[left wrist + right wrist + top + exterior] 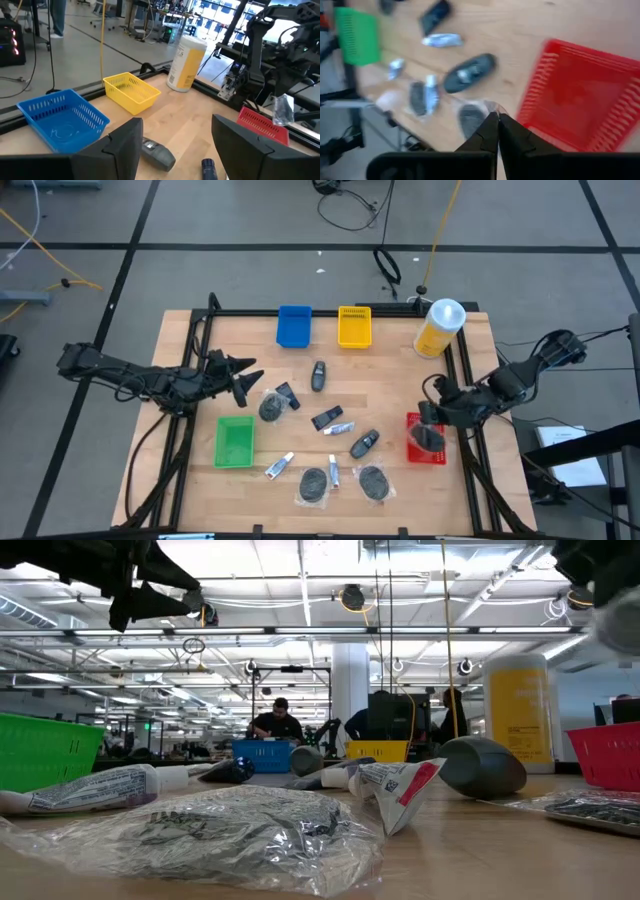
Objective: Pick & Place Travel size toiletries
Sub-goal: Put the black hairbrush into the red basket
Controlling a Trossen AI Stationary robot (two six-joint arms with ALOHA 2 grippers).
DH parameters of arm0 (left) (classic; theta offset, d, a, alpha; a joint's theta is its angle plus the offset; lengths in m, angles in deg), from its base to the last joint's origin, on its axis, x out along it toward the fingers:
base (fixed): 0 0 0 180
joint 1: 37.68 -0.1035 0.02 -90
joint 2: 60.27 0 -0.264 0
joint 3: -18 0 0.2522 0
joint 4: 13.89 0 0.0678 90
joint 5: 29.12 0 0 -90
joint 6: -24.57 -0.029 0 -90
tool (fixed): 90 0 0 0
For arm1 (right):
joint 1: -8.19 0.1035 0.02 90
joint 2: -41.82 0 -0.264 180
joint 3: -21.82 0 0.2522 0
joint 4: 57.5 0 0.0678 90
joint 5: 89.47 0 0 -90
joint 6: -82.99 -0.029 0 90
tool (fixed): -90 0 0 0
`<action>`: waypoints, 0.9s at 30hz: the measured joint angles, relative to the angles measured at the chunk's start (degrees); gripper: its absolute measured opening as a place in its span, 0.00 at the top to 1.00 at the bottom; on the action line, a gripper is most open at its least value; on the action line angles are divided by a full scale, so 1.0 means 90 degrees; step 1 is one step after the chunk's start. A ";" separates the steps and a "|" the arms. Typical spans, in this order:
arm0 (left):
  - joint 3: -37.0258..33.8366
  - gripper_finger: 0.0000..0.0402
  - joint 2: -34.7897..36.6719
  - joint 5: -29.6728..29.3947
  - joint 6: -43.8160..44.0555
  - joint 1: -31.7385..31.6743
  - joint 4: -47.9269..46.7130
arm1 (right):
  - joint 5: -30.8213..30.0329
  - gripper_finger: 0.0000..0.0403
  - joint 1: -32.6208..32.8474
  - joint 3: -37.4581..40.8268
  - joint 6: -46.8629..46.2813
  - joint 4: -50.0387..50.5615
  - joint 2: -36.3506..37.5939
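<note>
Three small white squeeze tubes lie flat on the table: one (279, 466) by the green bin, one (334, 472) between two plastic packets, one (340, 427) at mid-table. All three show in the low view (90, 790) (395, 785). My left gripper (245, 375) (175, 145) is open and empty above the table's left half, near a clear packet (272, 405). My right gripper (430, 425) (497, 125) is shut on a clear plastic packet (282, 107) over the red bin (440, 452). My right gripper pinches an edge of the clear plastic packet (493, 106) between its two shut fingertips. The packet hangs below the fingers, lifted clear above the red bin (262, 125). How many layers it has, I cannot tell.
Blue bin (294, 326) and yellow bin (354, 326) stand at the far edge, a green bin (234, 440) at near left, a yellow-and-white canister (440, 328) at far right. Dark gadgets (318, 375) (365, 443) and bagged dark items (313, 483) (375, 480) lie around the tubes.
</note>
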 joint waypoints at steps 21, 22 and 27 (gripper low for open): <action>0.0000 0.42 -0.0160 0.0420 0.0075 0.0000 -0.0233 | 0.0001 1.00 0.0151 0.0955 -0.1604 0.0099 -0.0571; 0.0000 0.42 -0.0202 0.0488 0.0078 0.0000 -0.0219 | 0.0001 1.00 0.0151 0.0998 -0.1636 0.0093 -0.0569; 0.0000 0.42 -0.0497 0.0556 0.0222 0.0000 -0.0227 | 0.0030 0.94 0.0149 0.1093 -0.1706 0.0110 -0.0561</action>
